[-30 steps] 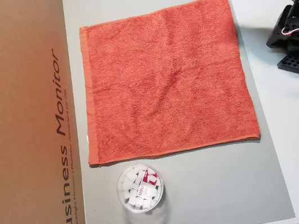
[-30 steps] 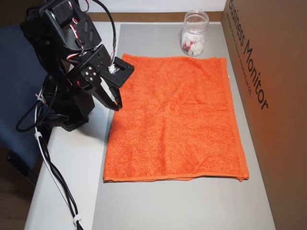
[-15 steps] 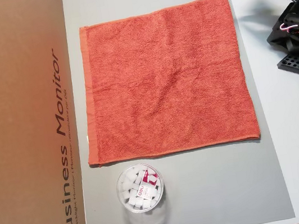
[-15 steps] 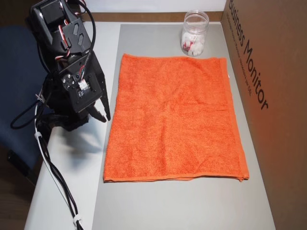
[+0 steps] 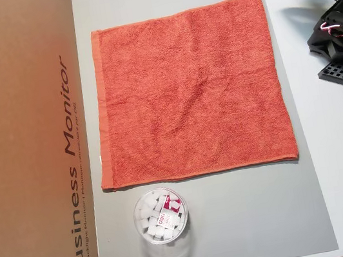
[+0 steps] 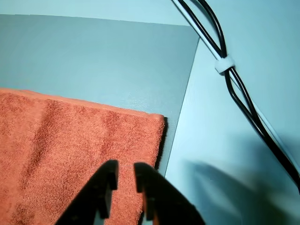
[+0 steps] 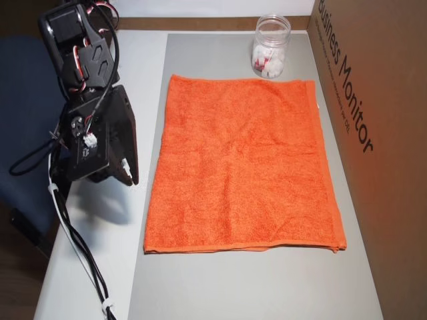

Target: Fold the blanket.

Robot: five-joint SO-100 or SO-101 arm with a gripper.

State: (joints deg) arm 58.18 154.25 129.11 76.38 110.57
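The blanket [image 5: 189, 93] is an orange-red terry towel spread flat on a grey mat [image 5: 238, 222], with a hemmed band along its left edge in that overhead view. In an overhead view, my gripper [image 7: 128, 179] hangs over the white table, left of the blanket [image 7: 243, 167] and apart from it. In the wrist view, the gripper [image 6: 123, 171] shows two black fingers with a narrow gap and nothing between them. It hovers above the white table, beside the blanket [image 6: 70, 150]. It is open.
A clear jar [image 5: 162, 224] of white pieces stands on the mat beside one blanket edge, also seen as the jar [image 7: 270, 47]. A cardboard box [image 5: 31, 150] printed "Business Monitor" borders the mat. The arm's base [image 5: 340, 36] and cables [image 6: 225, 65] occupy the white table.
The arm has swung away from above the blanket's edge and out over the white table, toward the blanket's corner. The blanket and the jar have not moved.
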